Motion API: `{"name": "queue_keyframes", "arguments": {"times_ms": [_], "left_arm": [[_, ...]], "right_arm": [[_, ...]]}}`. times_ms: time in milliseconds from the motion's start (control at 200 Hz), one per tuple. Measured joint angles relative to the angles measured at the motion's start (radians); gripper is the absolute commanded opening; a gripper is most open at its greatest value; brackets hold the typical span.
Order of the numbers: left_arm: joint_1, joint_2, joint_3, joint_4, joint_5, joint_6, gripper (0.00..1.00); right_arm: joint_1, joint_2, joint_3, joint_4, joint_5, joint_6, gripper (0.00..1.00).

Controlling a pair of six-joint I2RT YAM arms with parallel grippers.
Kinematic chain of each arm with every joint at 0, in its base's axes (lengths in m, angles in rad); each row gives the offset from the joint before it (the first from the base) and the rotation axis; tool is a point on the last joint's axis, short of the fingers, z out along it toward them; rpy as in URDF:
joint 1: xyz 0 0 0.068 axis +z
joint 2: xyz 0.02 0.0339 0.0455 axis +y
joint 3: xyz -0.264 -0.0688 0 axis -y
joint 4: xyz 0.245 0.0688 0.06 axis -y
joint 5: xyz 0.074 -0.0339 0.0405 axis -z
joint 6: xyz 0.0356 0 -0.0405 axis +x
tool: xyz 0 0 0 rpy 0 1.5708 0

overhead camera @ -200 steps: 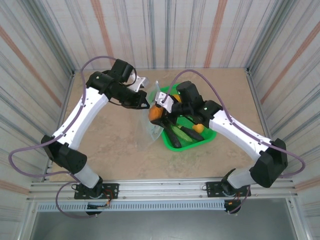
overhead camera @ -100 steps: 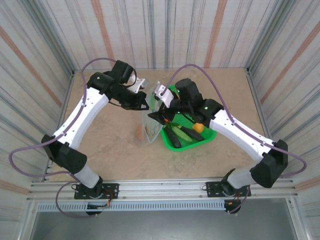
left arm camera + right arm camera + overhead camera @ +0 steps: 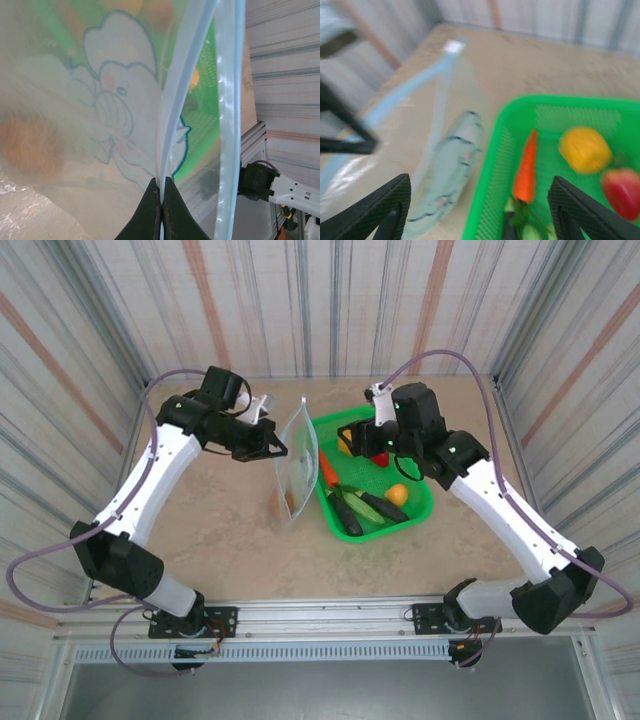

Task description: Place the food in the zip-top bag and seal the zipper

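**One orange in, bag hung by its strip**

Zip-top bag (image 3: 297, 462): upright near the middle of the table (image 3: 220, 540), just left of the green basket (image 3: 345, 533). Thin, floppy, slippery (best taken by the stiffer zipper (image 3: 185, 90)). Pinched there by the clenched left gripper (image 3: 161, 197). Orange fruit (image 3: 27, 142) inside now, above the mouth a second ago. Right gripper (image 3: 479, 180) released, empty, back over the yellow fruit.

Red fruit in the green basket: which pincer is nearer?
Right. The right pincer hangs open over the basket, by the red fruit; the left pincer is across the bag, pinching its zipper.
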Motion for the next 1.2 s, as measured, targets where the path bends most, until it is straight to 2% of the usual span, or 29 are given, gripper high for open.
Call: {"name": "queue_keyframes", "arguments": {"times_ms": [175, 316, 401, 591, 852, 1037, 1102, 1172, 1202], "left_arm": [[0.000, -0.036, -0.039, 0.045, -0.011, -0.043, 0.00], [0.000, -0.039, -0.046, 0.051, -0.021, -0.052, 0.05], [-0.007, -0.038, -0.046, 0.051, -0.039, -0.051, 0.09], [-0.040, -0.038, -0.045, 0.048, -0.093, -0.051, 0.19], [-0.088, -0.076, -0.104, 0.079, -0.190, -0.087, 0.19], [-0.101, -0.158, -0.160, 0.134, -0.257, -0.131, 0.22], [-0.101, -0.182, -0.162, 0.150, -0.271, -0.141, 0.17], [-0.101, -0.197, -0.162, 0.168, -0.275, -0.150, 0.00], [-0.101, -0.197, -0.162, 0.174, -0.274, -0.154, 0.00]], "right_arm": [[-0.008, 0.117, -0.004, -0.147, 0.093, 0.135, 0.70], [0.058, 0.151, -0.019, -0.174, 0.079, 0.178, 0.70], [0.104, 0.191, 0.041, -0.206, 0.057, 0.178, 0.70], [0.154, 0.282, 0.142, -0.198, 0.017, 0.179, 0.69], [0.166, 0.288, 0.137, -0.179, 0.003, 0.215, 0.67], [0.166, 0.287, 0.109, -0.165, 0.004, 0.238, 0.66], [0.166, 0.287, 0.102, -0.162, 0.004, 0.238, 0.65], [0.166, 0.287, 0.100, -0.160, 0.004, 0.238, 0.65], [0.166, 0.287, 0.100, -0.160, 0.004, 0.238, 0.65]]}}
